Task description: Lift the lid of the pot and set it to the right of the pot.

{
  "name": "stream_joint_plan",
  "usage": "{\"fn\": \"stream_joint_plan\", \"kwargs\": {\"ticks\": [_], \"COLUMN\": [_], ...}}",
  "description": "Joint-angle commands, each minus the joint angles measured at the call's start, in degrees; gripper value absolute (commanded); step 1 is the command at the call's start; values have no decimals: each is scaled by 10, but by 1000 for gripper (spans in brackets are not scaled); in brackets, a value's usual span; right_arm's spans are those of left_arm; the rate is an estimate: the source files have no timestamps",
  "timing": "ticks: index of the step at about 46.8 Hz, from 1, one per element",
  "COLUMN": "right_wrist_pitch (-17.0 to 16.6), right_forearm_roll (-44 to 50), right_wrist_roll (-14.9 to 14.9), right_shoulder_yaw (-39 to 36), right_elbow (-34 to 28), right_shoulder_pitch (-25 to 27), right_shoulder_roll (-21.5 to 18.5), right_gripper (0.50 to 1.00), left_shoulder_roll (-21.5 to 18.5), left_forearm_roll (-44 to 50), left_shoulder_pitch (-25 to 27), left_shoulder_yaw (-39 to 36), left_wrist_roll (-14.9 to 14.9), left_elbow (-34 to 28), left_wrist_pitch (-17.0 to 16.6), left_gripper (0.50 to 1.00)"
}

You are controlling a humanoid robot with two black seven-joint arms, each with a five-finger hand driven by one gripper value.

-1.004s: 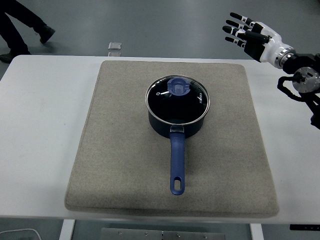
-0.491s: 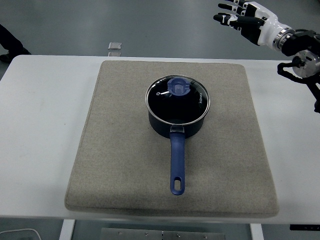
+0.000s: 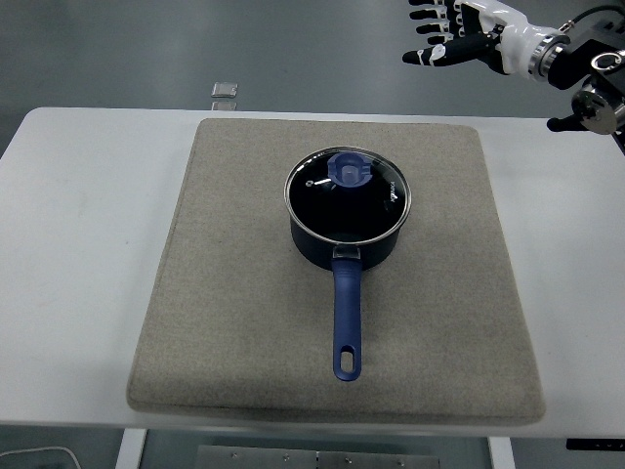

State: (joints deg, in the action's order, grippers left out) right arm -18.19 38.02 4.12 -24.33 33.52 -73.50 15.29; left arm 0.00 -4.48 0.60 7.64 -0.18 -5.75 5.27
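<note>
Glossy glass lid [image 3: 347,186], matt felt-like mat [image 3: 234,293], smooth table [image 3: 78,244].

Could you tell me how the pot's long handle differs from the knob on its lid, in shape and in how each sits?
The long handle is a slim bar that sticks out sideways from the pot toward the table's near edge, lying over the grey mat; the knob is a short round cap standing on the lid. The long handle has a hole at its far tip; the knob shows none. Both are blue.
</note>
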Motion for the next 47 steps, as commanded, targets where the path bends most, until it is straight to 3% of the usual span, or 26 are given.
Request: {"fn": "stream_joint_plan", "kwargs": {"ticks": [1, 5, 13, 18, 29, 37, 42, 47], "right_wrist_pitch": [-14, -16, -15, -16, -17, -42, -67, -69], "right_forearm_roll": [34, 71, 150, 188, 212, 212, 212, 220], "right_wrist_roll": [0, 0, 0, 13, 41, 49, 49, 49], "right_shoulder_yaw": [1, 4, 32, 58, 160, 211, 215, 216], "right_elbow": [47, 102, 168, 189, 236, 251, 265, 267], "right_shoulder_pitch": [-1, -1, -2, -5, -67, -114, -122, -120], "right_shoulder_roll": [24, 46, 50, 51, 79, 90, 84, 80], "right_gripper": [928, 928, 926, 928, 926, 926, 928, 926], "left_shoulder_roll": [0, 0, 0, 0, 0, 0, 0, 0], "left_forearm_roll": [0, 0, 0, 0, 0, 0, 0, 0], "left_shoulder_pitch": [0, 0, 0, 0, 0, 0, 0, 0], "left_shoulder_yaw": [0, 0, 0, 0, 0, 0, 0, 0], "left_wrist_roll": [0, 0, 0, 0, 0, 0, 0, 0], "left_elbow": [0, 0, 0, 0, 0, 0, 0, 0], "left_wrist_pitch": [0, 0, 0, 0, 0, 0, 0, 0], "left_gripper": [1000, 1000, 1000, 1000, 1000, 1000, 1000, 1000]}}
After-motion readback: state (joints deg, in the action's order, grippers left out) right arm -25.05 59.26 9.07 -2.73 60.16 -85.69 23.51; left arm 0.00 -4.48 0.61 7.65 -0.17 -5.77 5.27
